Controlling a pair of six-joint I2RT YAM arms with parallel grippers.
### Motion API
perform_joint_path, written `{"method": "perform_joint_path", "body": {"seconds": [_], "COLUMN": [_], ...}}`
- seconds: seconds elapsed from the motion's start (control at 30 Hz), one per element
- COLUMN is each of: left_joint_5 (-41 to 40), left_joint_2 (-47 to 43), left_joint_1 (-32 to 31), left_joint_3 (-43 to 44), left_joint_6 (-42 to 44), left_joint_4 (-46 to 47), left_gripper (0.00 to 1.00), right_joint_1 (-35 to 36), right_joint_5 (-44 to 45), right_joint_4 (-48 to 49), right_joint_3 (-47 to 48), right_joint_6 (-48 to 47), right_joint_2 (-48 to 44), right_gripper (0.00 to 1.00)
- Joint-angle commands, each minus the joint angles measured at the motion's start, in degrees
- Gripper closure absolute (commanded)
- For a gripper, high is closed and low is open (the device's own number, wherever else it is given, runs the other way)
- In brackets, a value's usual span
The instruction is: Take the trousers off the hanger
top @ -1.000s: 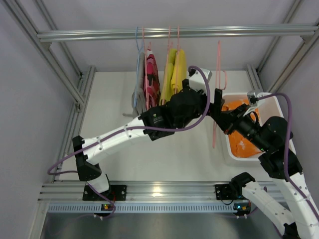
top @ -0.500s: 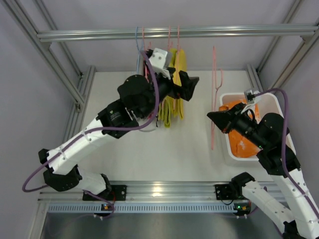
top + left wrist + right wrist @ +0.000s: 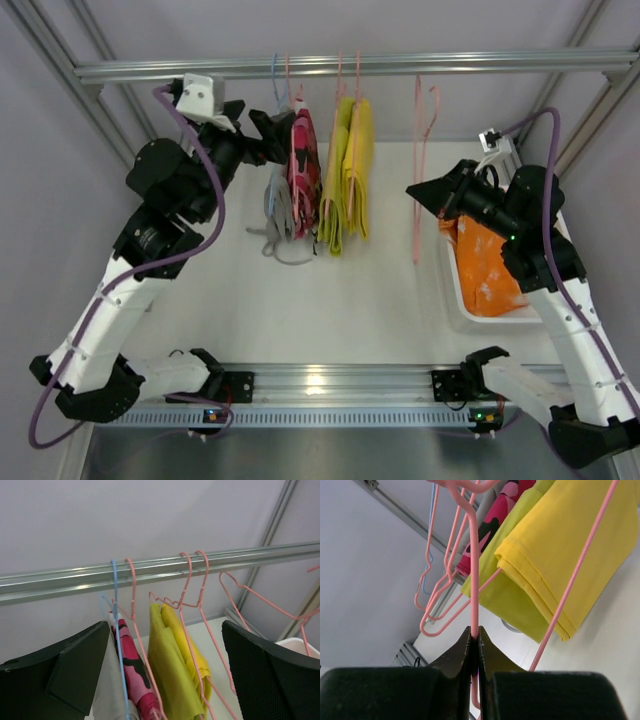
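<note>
We saw right gripper [image 3: 475, 639] clamped on hanger [image 3: 417, 180]; trousers [image 3: 487, 268] in bin [image 3: 495, 319] at its 5 o'clock; left gripper [image 3: 165, 650] spread wide, empty.

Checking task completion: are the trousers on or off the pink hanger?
Off. The trousers lie in the white bin; the hanger hangs bare.

hanger [image 3: 416, 170]: thin pink wire, smooth, slightly glossy;
trousers [image 3: 487, 265]: orange cloth, matt;
rail [image 3: 450, 64]: brushed metal, dull sheen;
bin [image 3: 452, 285]: smooth white plastic;
right end effector [image 3: 474, 631]: matt black plastic
</note>
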Motion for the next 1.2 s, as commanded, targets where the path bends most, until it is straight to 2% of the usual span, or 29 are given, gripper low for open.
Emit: {"method": "perform_joint_path", "body": {"seconds": [0.0,0.37,0.7,1.07,1.1,1.17], "left_joint_5": [5.7,10.0,9.3,8.0,7.9,8.3], "left_joint_2": [-4.3,-10.5,-9.6,-9.6,-9.6,-9.3], "left_joint_1": [3.3,8.4,9.3,9.3,9.5,9.7], "left_joint_3": [-3.6,-10.5,-9.2,-10.4,-10.7,-10.6], "left_joint_6": [-1.2,-4.6,-4.4,-4.1,-4.2,-4.4], "left_joint_4": [-1.0,-2.8,-7.2,-11.3,-11.7,-13.6], "left_gripper": [0.01,0.01,0.01,0.01,0.01,0.01], "right_joint_1": [-2.5,-3.5,-5.2,-6.3,-6.5,-6.8], "right_joint_5": [-4.3,-8.8,-9.1,-12.4,-12.7,-13.0], "right_joint_4": [6.0,9.4,7.3,7.9,7.9,7.9], "right_joint_3": [4.3,14.1,22.2,19.1,18.6,17.0], "right_joint_6": [2.8,3.5,4.1,4.8,4.4,3.5], "right_joint_2": [3.7,15.7,26.8,30.7,30.6,29.4], "right_gripper": [1.0,1.0,1.0,1.0,0.99,0.88]}}
